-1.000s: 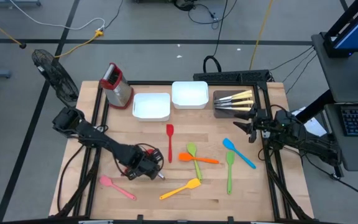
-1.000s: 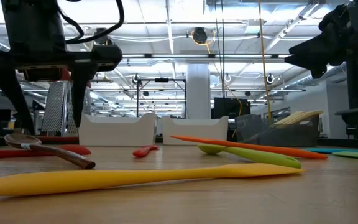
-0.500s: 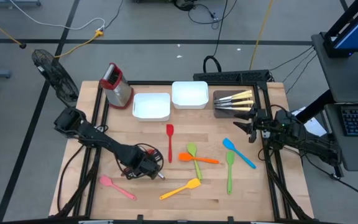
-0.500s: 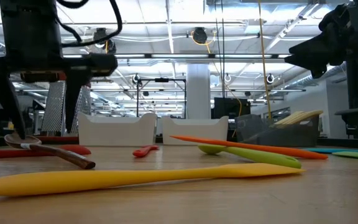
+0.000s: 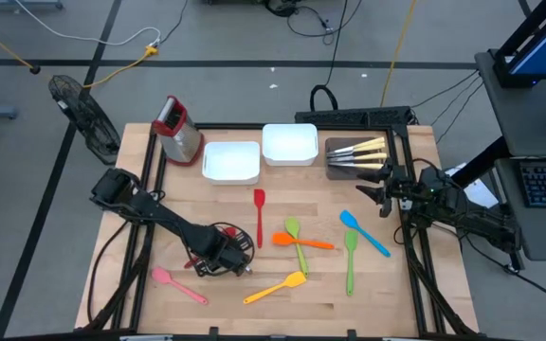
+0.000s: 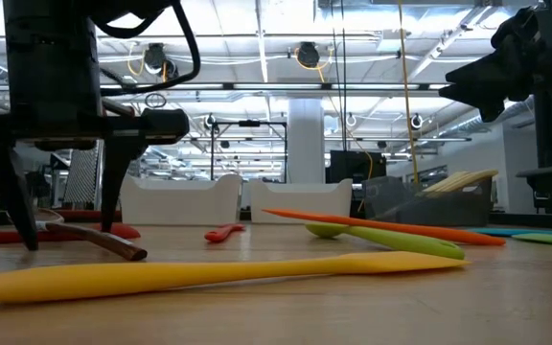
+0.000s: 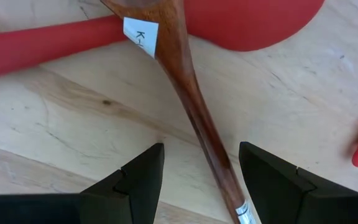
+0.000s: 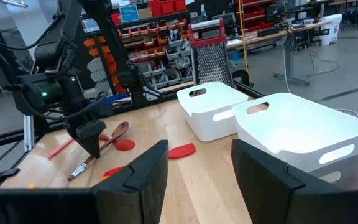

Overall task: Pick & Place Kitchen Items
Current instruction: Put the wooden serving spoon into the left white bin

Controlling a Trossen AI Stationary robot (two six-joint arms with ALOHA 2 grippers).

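- Left gripper (image 7: pixel 201 174) is hovering low over the counter (image 7: pixel 73 143), fingers spread wide and straddling the brown spoon (image 7: pixel 188 93), not gripping it.
- Brown spoon is lying flat between the fingers, its bowl end crossing the red spatula (image 7: pixel 166 25) just ahead of the gripper.
- Yellow spatula (image 5: pixel 275 287) and pink spatula (image 5: pixel 179 285) are lying near the gripper.
- Right gripper (image 5: pixel 380 195) is waiting well apart, beside the knives (image 5: pixel 356 156), fingers spread, holding nothing.
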